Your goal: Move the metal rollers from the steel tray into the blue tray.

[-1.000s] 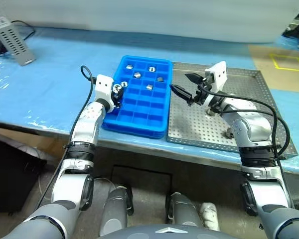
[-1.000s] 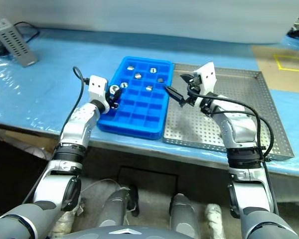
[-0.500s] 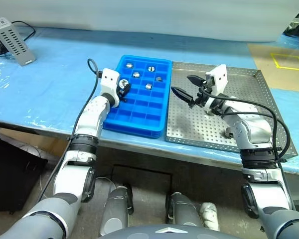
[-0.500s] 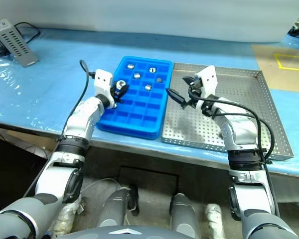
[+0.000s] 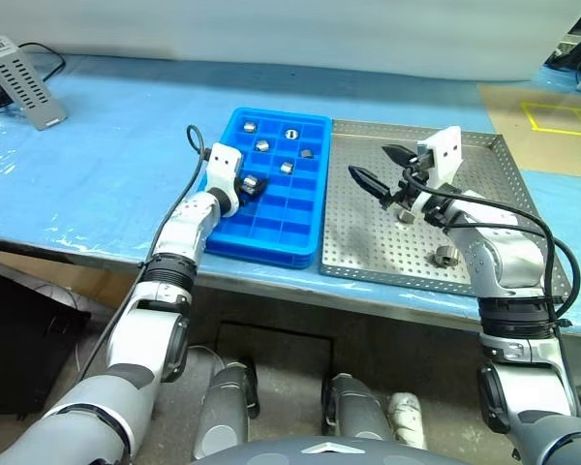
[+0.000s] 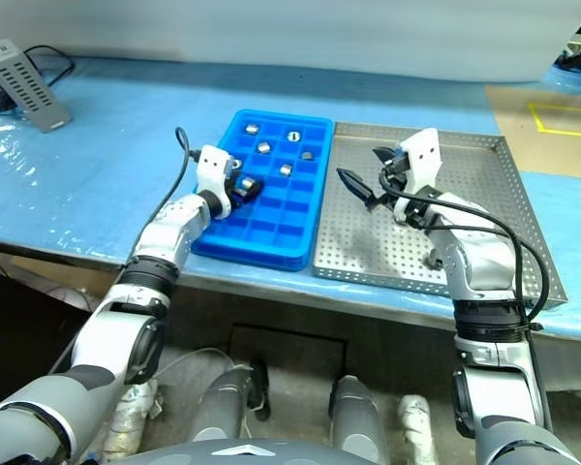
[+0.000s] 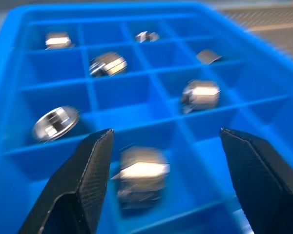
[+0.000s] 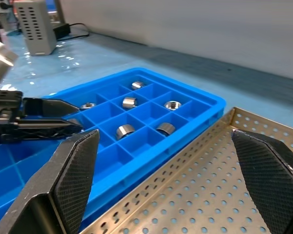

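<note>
Blue plastic takes centre frame: the blue tray (image 5: pixel 271 189) sits mid-picture with the steel tray (image 5: pixel 484 262) touching its right side, both on a blue-covered table (image 5: pixel 97 155). Over the blue tray's left edge hangs the left gripper (image 5: pixel 247 186), fingers spread apart and holding nothing; in the left wrist view a roller (image 7: pixel 139 175) sits between the two black fingers (image 7: pixel 88 170), down in a compartment, though whether it has fully settled is hard to tell through the blur. More metal rollers (image 5: pixel 261 145) lie in the compartments toward the upper end of the blue tray, one to a cell. Right of centre, the right gripper (image 5: pixel 380 167) hovers above the steel tray's upper left part, fingers wide open and empty, pointing toward the blue tray. On the steel tray's perforated floor one roller (image 5: pixel 443 256) lies near the right forearm, and another (image 5: pixel 404 215) just below the right gripper's wrist. Upper left, a grey vented box (image 5: pixel 21 79) rests on the table.
</note>
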